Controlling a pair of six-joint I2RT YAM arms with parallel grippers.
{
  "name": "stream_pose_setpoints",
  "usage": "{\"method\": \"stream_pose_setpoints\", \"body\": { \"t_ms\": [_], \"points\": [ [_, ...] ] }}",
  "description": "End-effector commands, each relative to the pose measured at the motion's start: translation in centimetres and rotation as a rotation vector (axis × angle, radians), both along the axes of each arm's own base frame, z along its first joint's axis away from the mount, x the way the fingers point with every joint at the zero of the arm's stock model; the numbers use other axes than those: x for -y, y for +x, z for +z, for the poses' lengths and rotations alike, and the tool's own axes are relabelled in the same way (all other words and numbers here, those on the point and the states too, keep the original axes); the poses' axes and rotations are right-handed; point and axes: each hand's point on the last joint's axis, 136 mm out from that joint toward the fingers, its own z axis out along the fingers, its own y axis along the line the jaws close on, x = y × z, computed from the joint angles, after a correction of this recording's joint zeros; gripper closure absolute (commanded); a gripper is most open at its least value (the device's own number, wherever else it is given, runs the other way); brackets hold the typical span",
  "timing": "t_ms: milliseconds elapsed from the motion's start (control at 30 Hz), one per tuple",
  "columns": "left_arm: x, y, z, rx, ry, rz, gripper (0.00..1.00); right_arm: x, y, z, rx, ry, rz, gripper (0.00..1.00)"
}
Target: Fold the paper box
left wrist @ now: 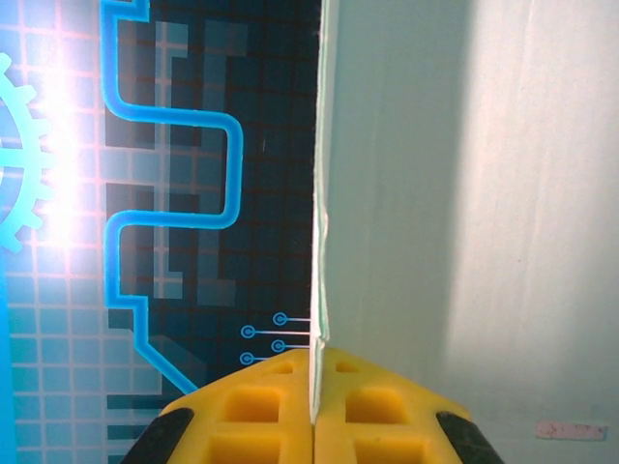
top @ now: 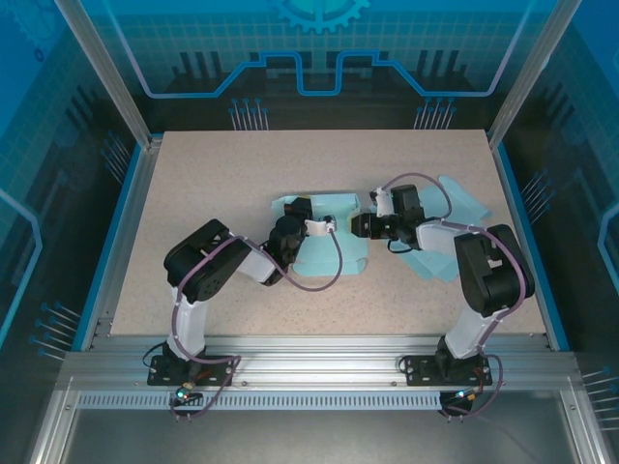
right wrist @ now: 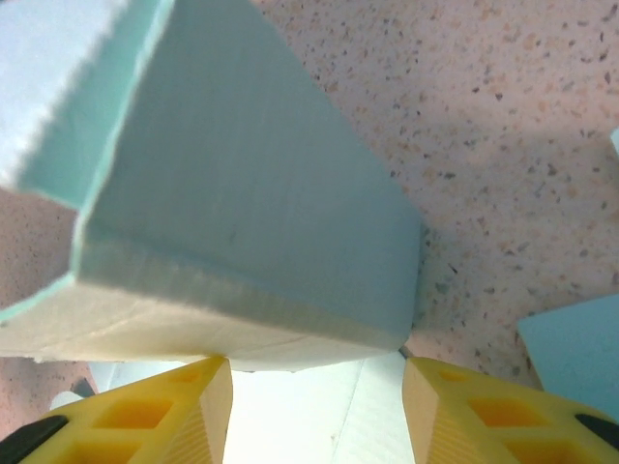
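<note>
Left gripper (left wrist: 314,406) pinches the paper box (top: 314,259) wall; right gripper (right wrist: 317,406) fingers spread beside its corner; flat sheets (top: 464,205) lie nearby.

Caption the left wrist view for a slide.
Left claw pinching the thin edge of the paper box, blue circuit-pattern wall behind.

Paper box (right wrist: 251,193) mint-green, table (right wrist: 503,116) speckled beige — backdrop (left wrist: 174,290) dark with bright blue circuit lines.

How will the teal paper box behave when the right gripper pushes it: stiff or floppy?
Probably light: the paper box shows a thin card edge. Panels likely stay stiff but hinge at creases, as its folded corner suggests. Pinched by the left gripper, it may pivot, not slide.
</note>
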Motion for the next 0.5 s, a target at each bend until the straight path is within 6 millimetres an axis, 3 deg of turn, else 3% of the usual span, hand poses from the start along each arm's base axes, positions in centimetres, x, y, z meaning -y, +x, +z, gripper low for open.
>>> {"method": "stream_pose_setpoints", "body": {
  "t_ms": [0,467],
  "points": [
    [0.7,-0.4,0.3,0.019,-0.021,-0.018,1.00,0.1,0.7,1.4,0.080,-0.032,0.000,0.49],
    [1.9,-0.9,0.1,0.010,-0.028,-0.057,1.00,-0.5,4.2,2.5,0.191,-0.139,0.017,0.53]
  ]
}}
